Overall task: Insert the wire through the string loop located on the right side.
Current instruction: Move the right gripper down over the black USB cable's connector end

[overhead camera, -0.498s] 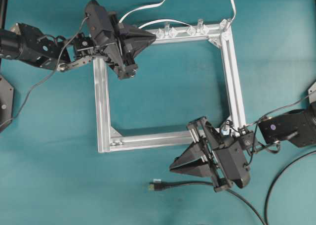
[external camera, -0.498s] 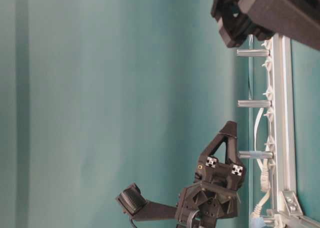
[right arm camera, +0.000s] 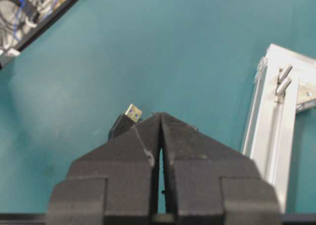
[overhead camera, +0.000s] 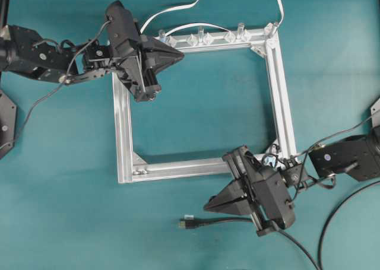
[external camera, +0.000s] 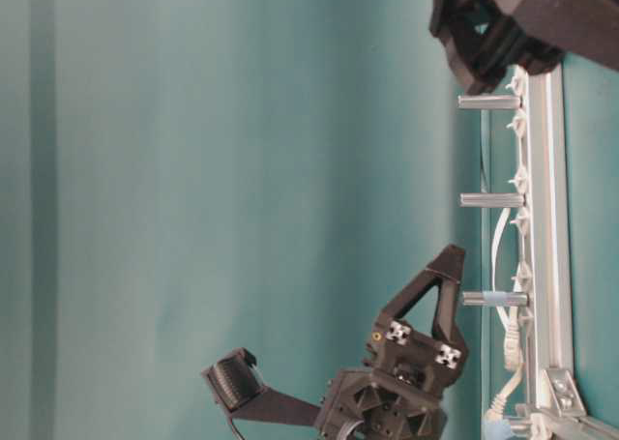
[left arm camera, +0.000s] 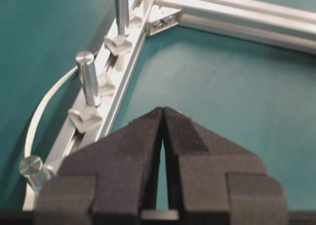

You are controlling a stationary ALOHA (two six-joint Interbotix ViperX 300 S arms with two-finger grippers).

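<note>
Jaws of both grippers are clenched, empty: right gripper (overhead camera: 209, 205) slants over the wire (overhead camera: 196, 222), left gripper (overhead camera: 180, 57) above the frame (overhead camera: 123, 127).

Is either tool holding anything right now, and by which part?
Neither. Both the left tool and right tool are shut on nothing; the thin black wire's plug lies free.

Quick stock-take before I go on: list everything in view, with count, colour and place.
wire: one, black, on the mat near the front edge, plug free beside the right gripper.
aluminium frame: one, silver, square, mid-table.
posts: four seen at table level, silvery, upright on the frame's far rail.
white cables: two, running off the far edge.
mat: teal.
left gripper: black, shut, at the frame's far-left corner.
right gripper: black, shut, empty.
</note>
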